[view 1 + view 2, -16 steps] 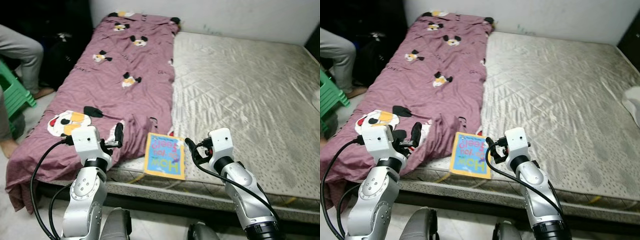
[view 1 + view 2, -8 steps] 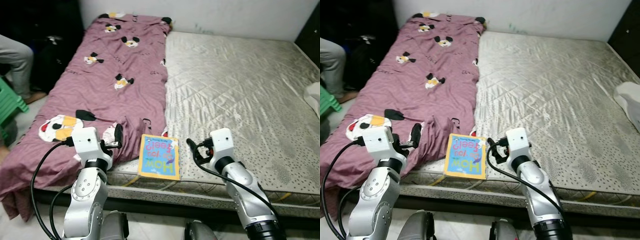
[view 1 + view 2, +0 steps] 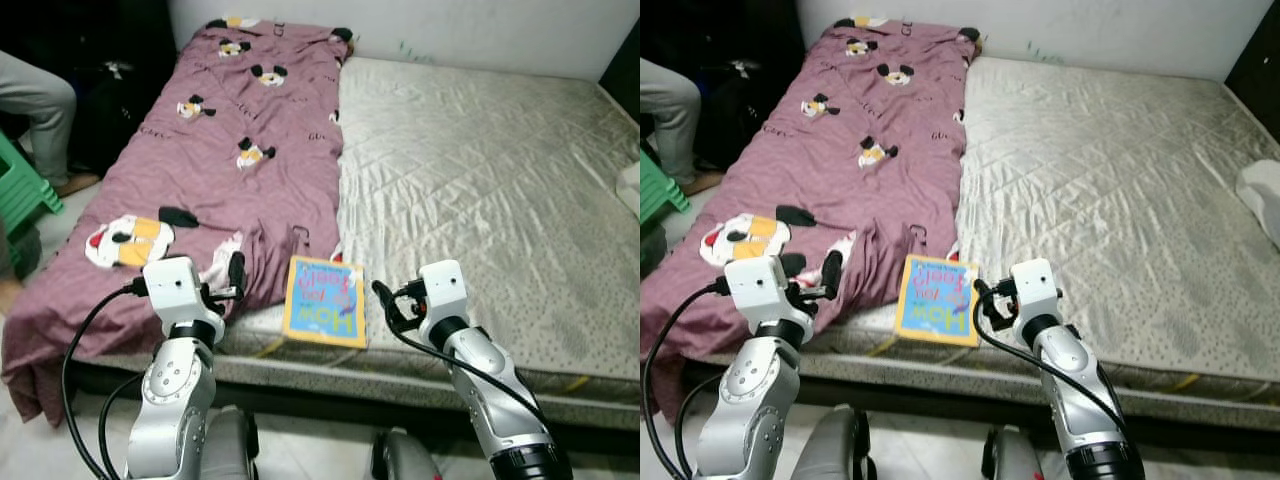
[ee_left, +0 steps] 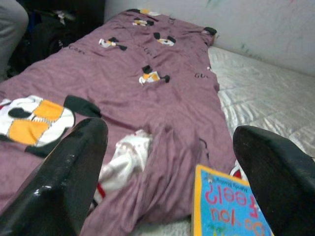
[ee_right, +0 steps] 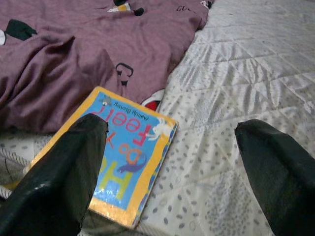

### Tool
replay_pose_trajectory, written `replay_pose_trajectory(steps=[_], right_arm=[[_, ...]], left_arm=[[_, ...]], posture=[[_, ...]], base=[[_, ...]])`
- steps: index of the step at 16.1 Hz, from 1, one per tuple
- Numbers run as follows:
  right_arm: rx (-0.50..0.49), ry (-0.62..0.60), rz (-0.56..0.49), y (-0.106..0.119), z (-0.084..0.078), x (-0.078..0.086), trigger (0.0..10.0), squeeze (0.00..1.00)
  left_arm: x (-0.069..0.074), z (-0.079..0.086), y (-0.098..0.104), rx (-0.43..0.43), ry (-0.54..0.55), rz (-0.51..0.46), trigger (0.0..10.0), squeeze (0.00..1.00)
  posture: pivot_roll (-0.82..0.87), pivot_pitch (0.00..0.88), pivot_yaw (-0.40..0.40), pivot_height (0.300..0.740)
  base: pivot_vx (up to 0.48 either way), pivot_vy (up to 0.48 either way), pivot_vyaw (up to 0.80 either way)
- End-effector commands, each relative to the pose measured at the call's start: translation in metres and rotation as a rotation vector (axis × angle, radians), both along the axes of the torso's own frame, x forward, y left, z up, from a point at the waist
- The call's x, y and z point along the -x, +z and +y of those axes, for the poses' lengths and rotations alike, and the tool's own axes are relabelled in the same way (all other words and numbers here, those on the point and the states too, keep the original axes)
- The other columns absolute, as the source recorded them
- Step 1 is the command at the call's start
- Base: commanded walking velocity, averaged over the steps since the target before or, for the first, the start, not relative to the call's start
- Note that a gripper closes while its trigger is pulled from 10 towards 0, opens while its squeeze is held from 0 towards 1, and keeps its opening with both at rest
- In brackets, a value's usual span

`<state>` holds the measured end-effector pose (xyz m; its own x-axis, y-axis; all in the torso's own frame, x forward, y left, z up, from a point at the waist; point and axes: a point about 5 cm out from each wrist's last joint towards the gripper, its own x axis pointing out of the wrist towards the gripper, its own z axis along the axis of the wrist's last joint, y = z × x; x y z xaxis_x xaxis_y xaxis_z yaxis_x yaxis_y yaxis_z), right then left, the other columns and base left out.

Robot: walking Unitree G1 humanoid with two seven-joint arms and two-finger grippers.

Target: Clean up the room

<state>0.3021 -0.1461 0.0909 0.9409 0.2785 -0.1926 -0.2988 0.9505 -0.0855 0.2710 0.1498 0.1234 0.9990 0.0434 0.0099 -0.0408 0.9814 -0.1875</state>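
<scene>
A thin book [image 3: 323, 300] with a yellow border and blue cover lies flat near the front edge of the bare grey mattress [image 3: 480, 180]. It lies just right of a purple blanket [image 3: 230, 150] printed with cartoon mice. My left gripper [image 3: 237, 272] hovers open over the blanket's front hem, left of the book. My right gripper [image 3: 385, 303] is open too, a little right of the book and low over the mattress. The right wrist view has the book [image 5: 125, 157] close ahead between the two wide-spread fingers. In the left wrist view the book [image 4: 229, 206] lies off to one side.
A person's leg in grey trousers [image 3: 40, 100] and a green stool [image 3: 25, 190] are at the far left, beside a dark bag [image 3: 120, 90]. A white object [image 3: 630, 185] lies at the mattress's right edge. A wall [image 3: 480, 30] runs behind the bed.
The camera has shifted a little, so the whole scene sits differently in the picture. Both grippers stay open and keep their places beside the book, which has not moved.
</scene>
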Motion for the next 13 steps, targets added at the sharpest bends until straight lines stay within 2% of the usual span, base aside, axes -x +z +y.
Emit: replay_pose_trajectory(steps=[1, 9, 13], right_arm=[[0.003, -0.012, 0.004, -0.0005, -0.0033, 0.0011, 10.0, 0.0], [-0.01, 0.003, 0.011, -0.0021, -0.0025, -0.0024, 10.0, 0.0], [-0.014, 0.004, 0.012, -0.0026, -0.0022, -0.0048, 10.0, 0.0]], left_arm=[[0.0015, -0.0005, 0.0002, -0.005, 0.008, 0.005, 10.0, 0.0], [-0.0001, 0.0046, 0.0023, -0.023, 0.027, -0.005, 10.0, 0.0], [-0.0005, 0.0036, 0.0042, -0.017, 0.015, -0.022, 10.0, 0.0]], posture=[[0.01, 0.134, -0.047, 0.586], [0.01, 0.134, -0.046, 0.581], [0.01, 0.128, -0.047, 0.581]], base=[[0.0, 0.0, 0.0], [0.0, 0.0, 0.0], [0.296, 0.0, 0.0]])
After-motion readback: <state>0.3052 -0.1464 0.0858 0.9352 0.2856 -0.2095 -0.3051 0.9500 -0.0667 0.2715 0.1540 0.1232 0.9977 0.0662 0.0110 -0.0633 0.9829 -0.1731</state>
